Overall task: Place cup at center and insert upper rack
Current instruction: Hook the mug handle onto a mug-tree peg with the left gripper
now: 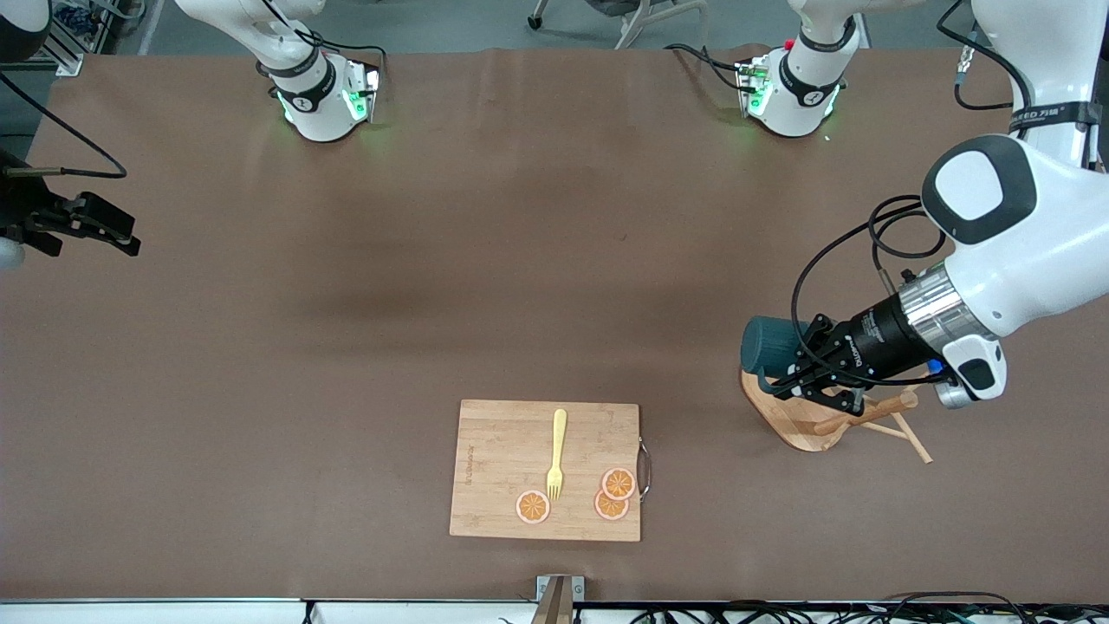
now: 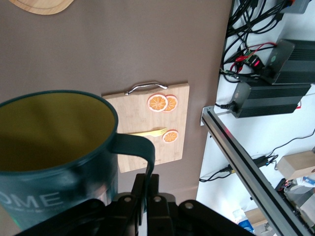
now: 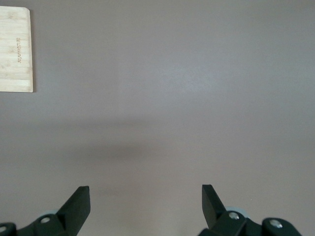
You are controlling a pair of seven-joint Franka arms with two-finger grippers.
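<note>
Toward the left arm's end of the worktop (image 1: 364, 286) from the cutting board (image 1: 546, 471), the upper rack (image 1: 810, 422) stands upright; over its base the left tool (image 1: 790, 371) grips the cup (image 1: 769, 345) by its handle. Centre lies boardward. Right tool (image 3: 146, 197) waits, released.

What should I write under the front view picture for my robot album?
Left gripper holds the teal cup above the wooden rack; open right gripper waits over the table's other end.
</note>
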